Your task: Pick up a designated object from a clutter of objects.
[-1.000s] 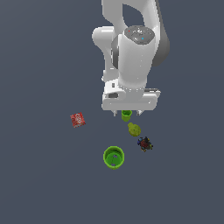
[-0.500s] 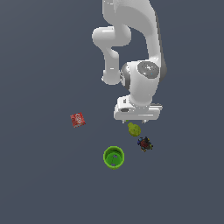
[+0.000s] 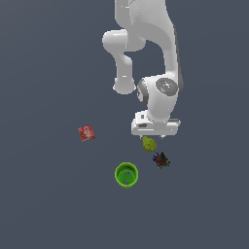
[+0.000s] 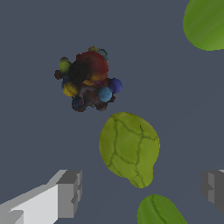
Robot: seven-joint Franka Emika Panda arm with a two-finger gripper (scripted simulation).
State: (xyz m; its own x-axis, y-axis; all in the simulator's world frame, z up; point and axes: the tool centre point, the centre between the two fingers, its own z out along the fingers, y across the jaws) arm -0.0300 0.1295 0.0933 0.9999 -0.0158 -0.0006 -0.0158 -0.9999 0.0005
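Note:
The olive lump [image 3: 149, 144] lies on the dark floor just below my hand in the exterior view. In the wrist view the lump [image 4: 129, 148] shows shell-like lines and sits between and slightly ahead of my two grey fingers [image 4: 65, 192], apart from them. My gripper [image 3: 153, 135] is open and empty, right above the lump; it also shows in the wrist view [image 4: 140, 188]. The dark multicoloured toy [image 3: 161, 160] [image 4: 87, 81] lies close beside the lump.
A larger bright green cup [image 3: 126, 174] [image 4: 205, 22] stands towards the exterior view's left of the toy. A red square packet [image 3: 86, 133] lies further left. A small green cup [image 4: 159, 212] shows beside the lump in the wrist view only; my hand hides it in the exterior view.
My arm has swung down and towards the exterior view's right, bringing the hand low over the olive lump. The hand now hides the small green cup. The objects have not moved.

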